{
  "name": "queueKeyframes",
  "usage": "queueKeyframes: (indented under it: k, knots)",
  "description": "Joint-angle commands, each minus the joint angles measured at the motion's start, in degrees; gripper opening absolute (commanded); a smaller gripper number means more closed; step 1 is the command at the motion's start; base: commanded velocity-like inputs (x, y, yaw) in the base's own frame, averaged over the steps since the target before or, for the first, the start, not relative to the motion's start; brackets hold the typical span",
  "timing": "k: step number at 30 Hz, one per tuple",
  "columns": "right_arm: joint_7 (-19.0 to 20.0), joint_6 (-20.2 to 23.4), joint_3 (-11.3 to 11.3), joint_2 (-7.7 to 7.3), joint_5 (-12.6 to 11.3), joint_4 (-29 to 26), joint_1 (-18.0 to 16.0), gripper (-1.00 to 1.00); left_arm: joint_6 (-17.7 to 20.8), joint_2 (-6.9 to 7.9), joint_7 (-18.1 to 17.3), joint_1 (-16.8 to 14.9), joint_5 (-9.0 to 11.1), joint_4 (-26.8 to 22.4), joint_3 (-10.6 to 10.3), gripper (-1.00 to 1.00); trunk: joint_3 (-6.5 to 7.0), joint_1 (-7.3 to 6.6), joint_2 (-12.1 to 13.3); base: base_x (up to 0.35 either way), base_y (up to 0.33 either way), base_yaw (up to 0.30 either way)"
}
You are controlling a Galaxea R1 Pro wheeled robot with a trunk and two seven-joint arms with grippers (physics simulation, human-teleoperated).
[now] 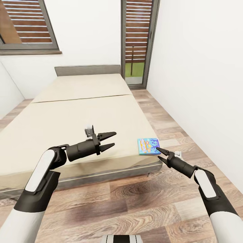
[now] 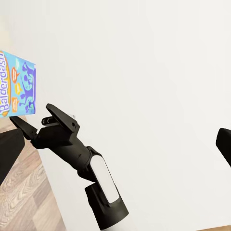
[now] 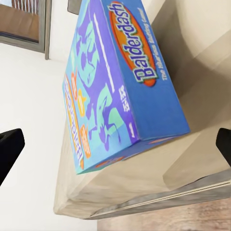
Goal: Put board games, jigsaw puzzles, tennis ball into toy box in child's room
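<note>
**Right arm closing in on the board game at the bed's corner**

A blue board game (image 1: 147, 145) — "Balderdash" on its cover — lies flat on the cream bed (image 1: 77, 114), right at the near corner on the robot's right, by the mattress edge. The right gripper (image 1: 160, 152) points at it with jaws parted, its fingertips at the box's near edge; from the head view I cannot tell whether they touch it. In the right wrist view the box (image 3: 122, 82) sits between the two spread fingers, so the approach looks lined up.

The left gripper (image 1: 110, 140) hovers over the mattress, well apart from the box, fingers open and empty.

The box is likely light and stiff cardboard, with a smooth printed skin (probably a little slippery). Being flat, it offers little to pinch from above — the sensible hold is across its thin edge at the overhanging corner, squeezing gently so the lid does not buckle.
</note>
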Motion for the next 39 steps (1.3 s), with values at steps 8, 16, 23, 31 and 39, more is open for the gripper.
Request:
queueKeyframes:
  k: [8,16,23,31,39]
  knots:
    - [0.1,0.4,-0.1,0.07,0.0,0.0,0.0,1.00,0.1,0.03,0.5,0.0,0.6,-0.1,0.0,1.00,-0.04,-0.01,0.0,0.000,0.000,0.006]
    - [0.1,0.4,-0.1,0.07,-0.1,0.0,0.0,1.00,0.1,0.03,0.5,0.0,0.6,-0.1,0.0,1.00,-0.01,-0.01,0.0,0.000,0.000,0.110]
    - [0.0,0.4,-0.1,0.04,-0.1,0.0,0.0,1.00,0.1,0.03,0.5,-0.1,0.6,-0.1,0.0,1.00,0.01,-0.01,0.0,0.000,0.000,0.068]
    - [0.1,0.4,-0.1,-0.02,0.0,0.0,0.0,1.00,0.0,0.03,0.5,-0.1,0.6,-0.1,0.0,1.00,0.02,-0.01,0.0,0.000,0.000,0.025]
    - [0.1,0.4,-0.1,-0.24,0.0,0.0,0.0,1.00,0.1,0.03,0.5,-0.1,0.6,-0.1,-0.1,1.00,0.02,-0.01,0.0,0.000,0.000,0.008]
